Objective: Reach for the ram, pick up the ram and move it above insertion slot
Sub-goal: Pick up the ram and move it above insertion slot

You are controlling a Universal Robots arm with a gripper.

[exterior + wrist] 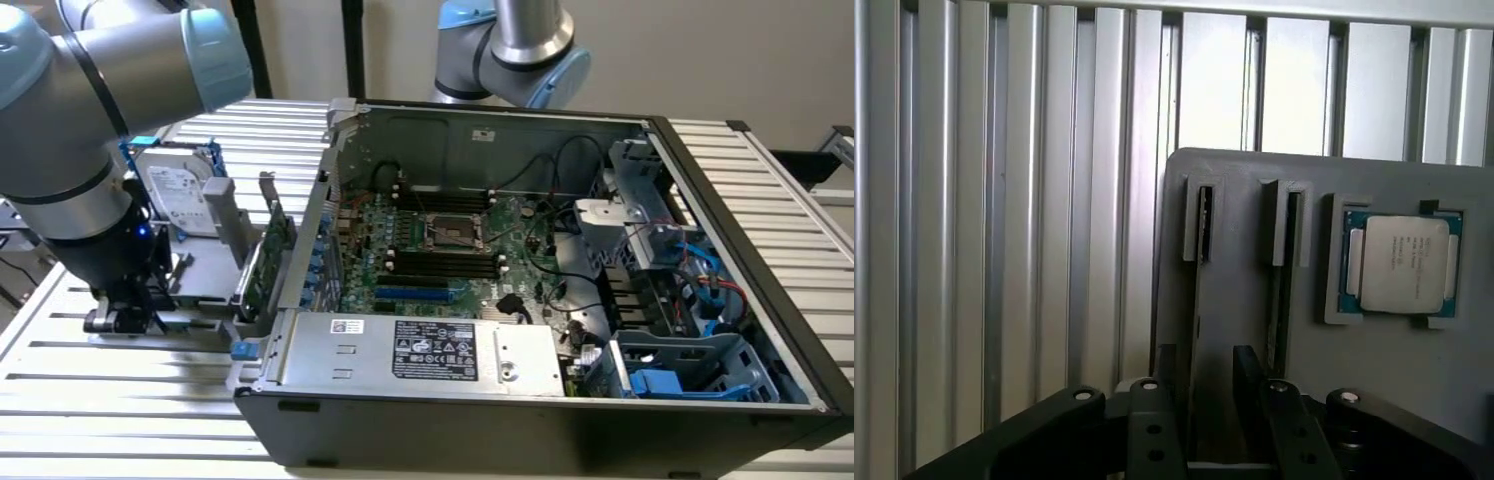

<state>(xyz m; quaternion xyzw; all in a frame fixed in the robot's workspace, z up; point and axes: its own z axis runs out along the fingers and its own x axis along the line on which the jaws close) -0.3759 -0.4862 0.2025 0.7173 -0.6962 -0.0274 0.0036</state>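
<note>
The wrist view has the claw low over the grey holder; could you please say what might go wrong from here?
The ram stands edge-on in a narrow slot, off-centre in the open claw, so closing may tilt it. The neighbouring slot and the processor sit close by; sideways drift could strike them.

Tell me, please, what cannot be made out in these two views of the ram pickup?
Wrist view: the ram stands edge-on in the grey holder, so its chips are hidden.
Wrist view: the picture's edge cuts off the gripper behind its open fingers.
Exterior view: the arm hides where the fingers meet the holder.
Exterior view: which motherboard slot is meant cannot be told.
</note>
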